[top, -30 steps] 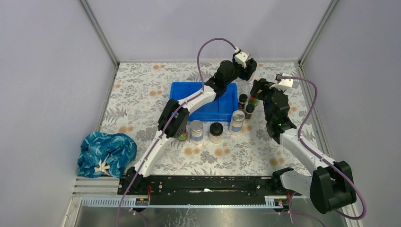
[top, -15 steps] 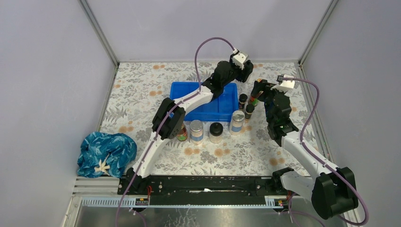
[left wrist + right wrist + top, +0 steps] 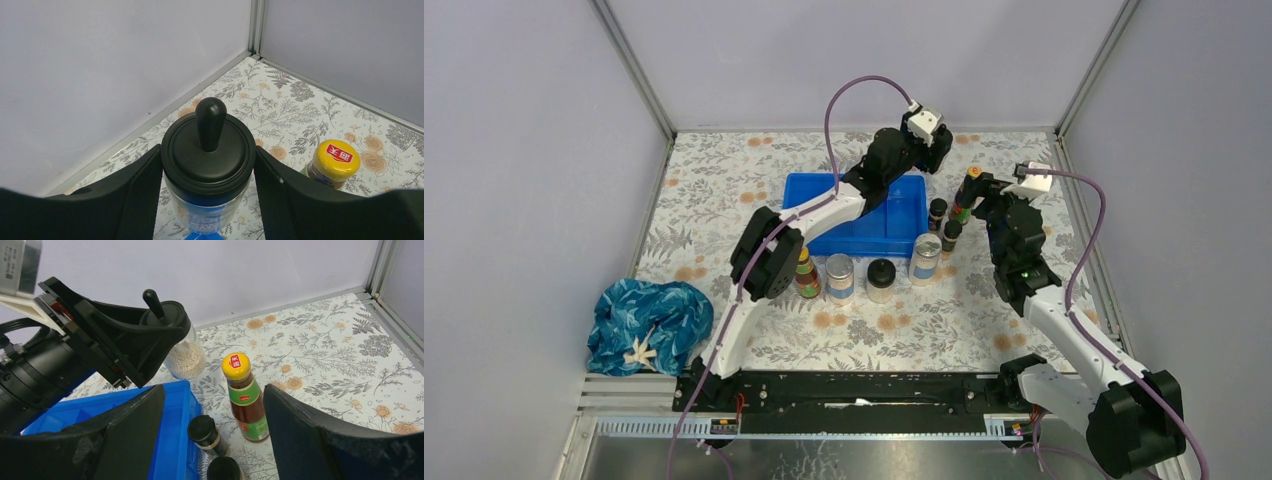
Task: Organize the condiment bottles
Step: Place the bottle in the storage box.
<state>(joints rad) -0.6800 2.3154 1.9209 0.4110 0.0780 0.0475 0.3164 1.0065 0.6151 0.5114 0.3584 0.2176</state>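
My left gripper (image 3: 208,172) is shut on a clear black-domed jar (image 3: 208,150) and holds it in the air past the far right corner of the blue tray (image 3: 864,225). In the right wrist view that jar (image 3: 185,357) hangs tilted above the table. My right gripper (image 3: 214,390) is open. A yellow-capped, green-labelled bottle (image 3: 246,400) stands upright ahead of its fingers, untouched. Two tiny black-capped bottles (image 3: 205,435) (image 3: 223,470) stand by the tray's right wall. Near the tray's front edge stand another yellow-capped bottle (image 3: 805,273), two silver-lidded jars (image 3: 839,277) (image 3: 926,257) and a black-domed jar (image 3: 881,279).
A crumpled blue cloth (image 3: 649,320) lies at the near left. Grey walls close in the flowered table on three sides, and the back right corner is close behind the held jar.
My left arm has swung left with the jar in its grip. My right gripper has drawn back to the right, away from the yellow-capped bottle, which now stands free.
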